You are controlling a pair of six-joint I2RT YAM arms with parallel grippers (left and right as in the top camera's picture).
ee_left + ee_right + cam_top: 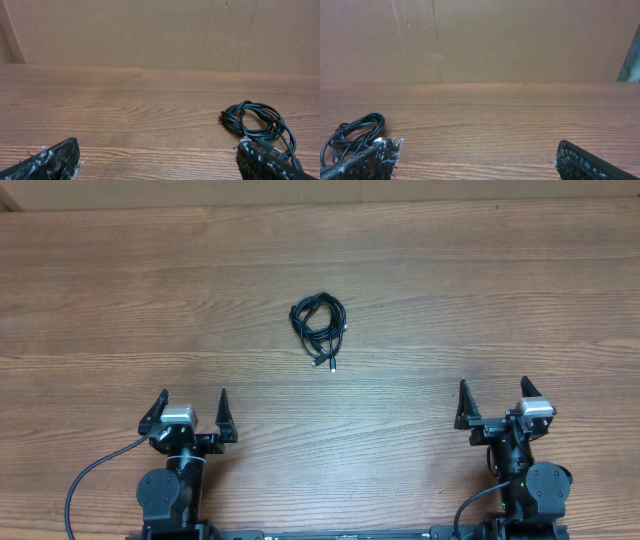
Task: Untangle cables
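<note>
- Overhead: wooden worktop (pixel 150 300), grain running from left edge to right edge. The cables (pixel 320 327) lie as one small knotted bundle of thin black cord, about midway between the left and right edges and somewhat closer to the far edge than the near one. Two loose plug-tipped ends trail out toward the near edge.
- Overhead: left gripper (pixel 193 393) sits by the near edge, left part of the worktop. Jaws are spread wide, released, with bare wood between them.
- Overhead: right gripper (pixel 493 383) sits by the near edge, right part. Jaws are likewise spread wide and grasp nothing. Both claws are well apart from the bundle, which lies ahead of them and between the two.
- Left wrist: left gripper (pixel 159 145) is released, with its two black fingers (pixel 55 160) at the bottom corners of the view. The cables (pixel 257 122) rest on the worktop ahead and to the right. The right finger overlaps their near strands in the picture; contact cannot be told here. A cardboard wall (pixel 150 35) stands along the far edge.
- Right wrist: right gripper (pixel 479 146) is released, with nothing between its fingers (pixel 590 162). The cables (pixel 355 132) lie ahead at the left, partly hidden behind the left finger. The same cardboard wall (pixel 520 40) closes the far edge.
</note>
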